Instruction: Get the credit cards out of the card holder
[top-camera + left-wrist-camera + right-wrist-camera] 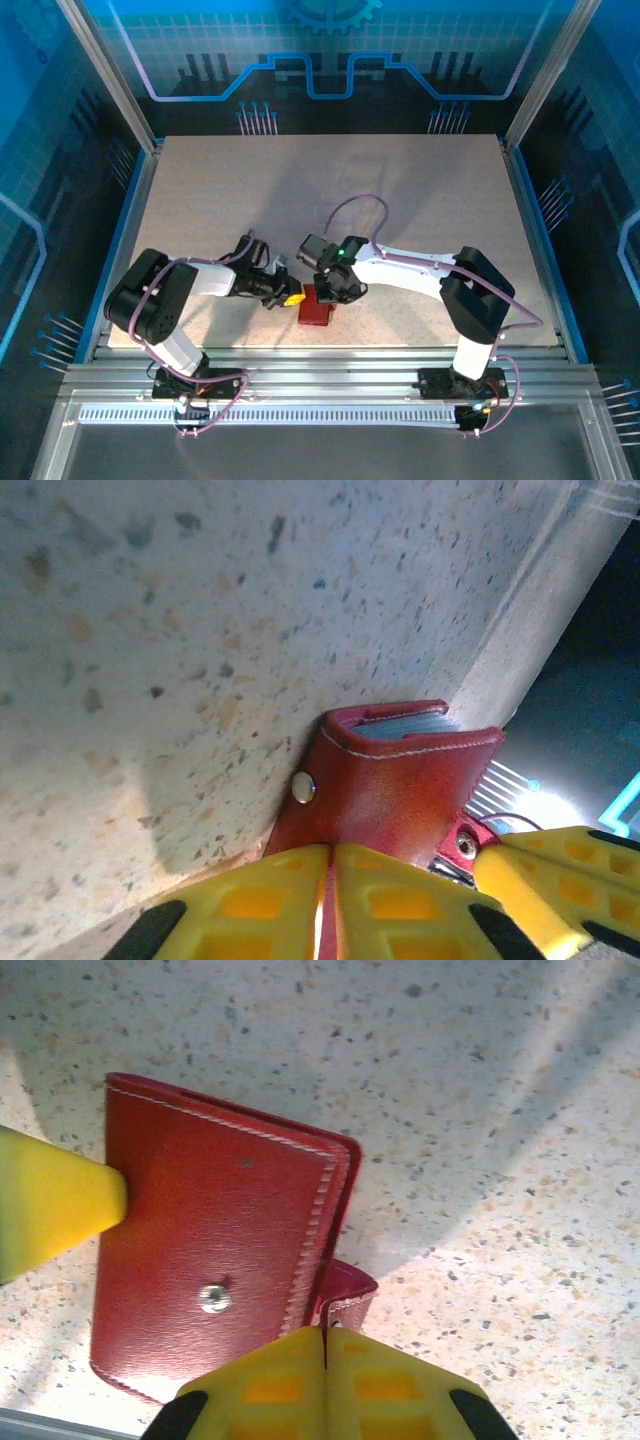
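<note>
A small dark-red card holder (pixel 316 310) lies folded shut on the tabletop (pixel 400 170), close to its near edge and midway between the two arms. A round metal snap (pixel 212 1298) shows on its upper face. At one open end, the pale grey edges of the credit cards (pixel 405 726) sit tucked inside.

The right claw (pixel 325 1345) has its yellow fingers pressed together, clamped on the holder's small side tab (pixel 350 1290). The left claw (pixel 325 870) meets the opposite edge of the holder. Its yellow fingers are drawn together with only a slit of light between them, and whether they pinch the leather cannot be told.

The tabletop is pale beige stone-look, flecked with dark and tan specks. Ribbed metal rails (pixel 330 365) run along its near side. Slanted metal posts (pixel 108 75) frame the space, and glowing blue panels (pixel 330 40) wall it in.
</note>
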Robot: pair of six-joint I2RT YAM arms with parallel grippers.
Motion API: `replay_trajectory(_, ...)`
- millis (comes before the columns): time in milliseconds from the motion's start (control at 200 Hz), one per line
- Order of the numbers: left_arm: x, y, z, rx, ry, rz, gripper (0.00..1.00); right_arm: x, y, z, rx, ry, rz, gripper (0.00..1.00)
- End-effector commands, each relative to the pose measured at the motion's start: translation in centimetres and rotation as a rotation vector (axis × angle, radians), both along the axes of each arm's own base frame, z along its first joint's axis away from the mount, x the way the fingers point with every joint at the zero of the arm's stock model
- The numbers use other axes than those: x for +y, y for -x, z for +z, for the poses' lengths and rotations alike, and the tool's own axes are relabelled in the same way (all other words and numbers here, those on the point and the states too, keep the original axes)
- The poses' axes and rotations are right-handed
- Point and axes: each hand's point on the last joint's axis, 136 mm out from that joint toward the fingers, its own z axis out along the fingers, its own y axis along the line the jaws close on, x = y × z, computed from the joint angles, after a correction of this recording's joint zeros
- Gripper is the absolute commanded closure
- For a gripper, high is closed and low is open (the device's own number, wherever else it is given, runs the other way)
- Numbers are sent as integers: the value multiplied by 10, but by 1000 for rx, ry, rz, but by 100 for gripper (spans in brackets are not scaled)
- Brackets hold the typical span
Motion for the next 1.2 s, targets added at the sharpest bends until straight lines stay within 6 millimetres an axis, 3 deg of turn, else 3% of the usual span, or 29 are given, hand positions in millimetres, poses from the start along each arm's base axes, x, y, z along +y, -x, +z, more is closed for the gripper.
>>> replay_trajectory(0, 24, 22, -19, 104, -160, 22, 82, -10, -4, 3, -24, -24, -11, 100)
replay_trajectory(205, 33, 8, 19, 1, -266, -17, 74, -17, -6, -1, -28, -88, -40, 100)
replay_trajectory(355, 26, 4, 38, -43, -284, -45, 68, -19, -8, 6, -57, -143, -57, 100)
replay_trajectory(675, 22, -5, 54, -84, -289, -27, 65, -25, -16, 45, -150, -198, -42, 100)
replay_trajectory(1196, 29, -8, 79, -133, -277, 3, 65, -4, -16, 104, -223, -323, -6, 100)
